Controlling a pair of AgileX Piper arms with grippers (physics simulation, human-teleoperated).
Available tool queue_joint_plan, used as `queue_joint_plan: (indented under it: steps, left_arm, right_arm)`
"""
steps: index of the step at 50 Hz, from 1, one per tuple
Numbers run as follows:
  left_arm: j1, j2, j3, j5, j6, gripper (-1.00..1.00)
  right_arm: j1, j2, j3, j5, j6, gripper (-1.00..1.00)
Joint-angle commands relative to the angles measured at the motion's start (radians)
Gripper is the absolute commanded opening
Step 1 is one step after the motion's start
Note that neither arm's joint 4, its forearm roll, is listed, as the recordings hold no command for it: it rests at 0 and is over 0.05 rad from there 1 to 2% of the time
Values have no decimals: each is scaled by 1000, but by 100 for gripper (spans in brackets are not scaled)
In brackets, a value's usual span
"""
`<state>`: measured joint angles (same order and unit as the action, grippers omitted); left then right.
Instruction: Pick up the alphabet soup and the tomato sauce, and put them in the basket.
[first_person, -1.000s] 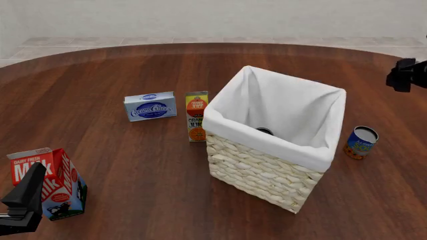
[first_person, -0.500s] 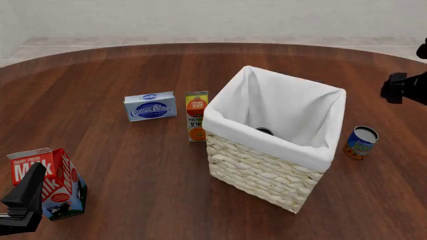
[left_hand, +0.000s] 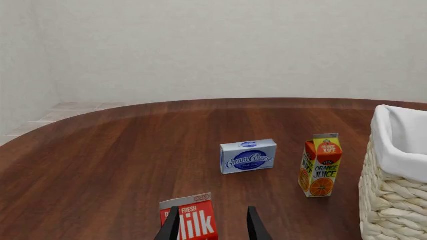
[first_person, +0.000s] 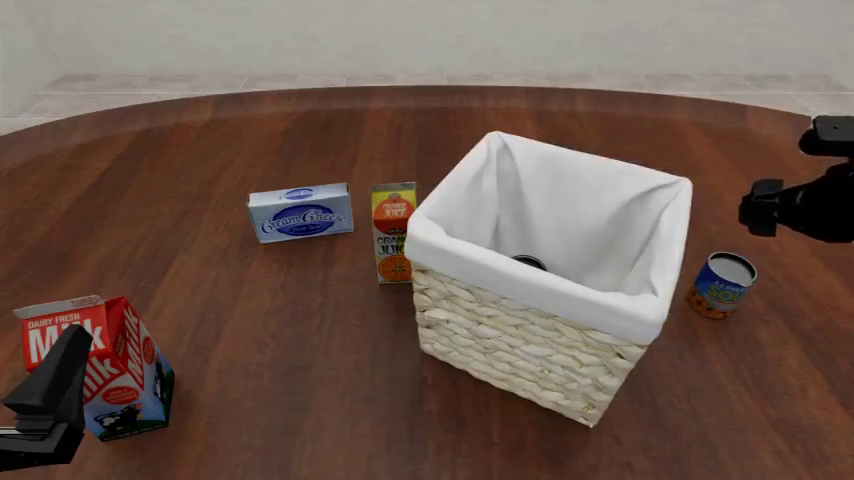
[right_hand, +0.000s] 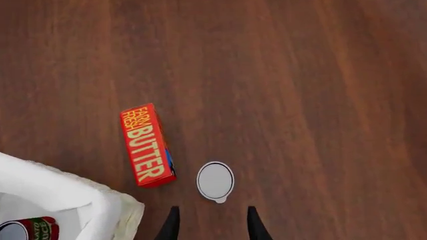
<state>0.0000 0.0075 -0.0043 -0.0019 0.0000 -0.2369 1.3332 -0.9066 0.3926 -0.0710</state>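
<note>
The alphabet soup (first_person: 722, 285) is a blue-labelled can standing upright on the table to the right of the basket (first_person: 541, 345). In the right wrist view its grey top (right_hand: 215, 181) lies just beyond my fingertips (right_hand: 171, 223). My right gripper (first_person: 787, 207) hovers above and slightly right of the can, open and empty. The tomato sauce (right_hand: 28, 230) stands inside the basket (right_hand: 80, 202); only its dark top (first_person: 530, 262) shows in the front view. My left gripper (first_person: 47, 410) is low at the near left, open, with nothing held.
A milk carton (first_person: 96, 362) stands just beyond my left gripper (left_hand: 212, 227). A cream cheese box (first_person: 300, 212) and an orange juice carton (first_person: 394, 232) are left of the basket. A red butter box (right_hand: 147, 145) lies flat beside the basket and the soup can.
My right gripper has moved left and lower, closer to the soup can. The left arm and every object have stayed still.
</note>
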Motion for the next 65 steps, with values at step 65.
queue_joint_plan:
  steps: [65]
  left_arm:
    - [0,0,0,0,0,100]
  right_arm:
    - [0,184,61,-194,-30,100]
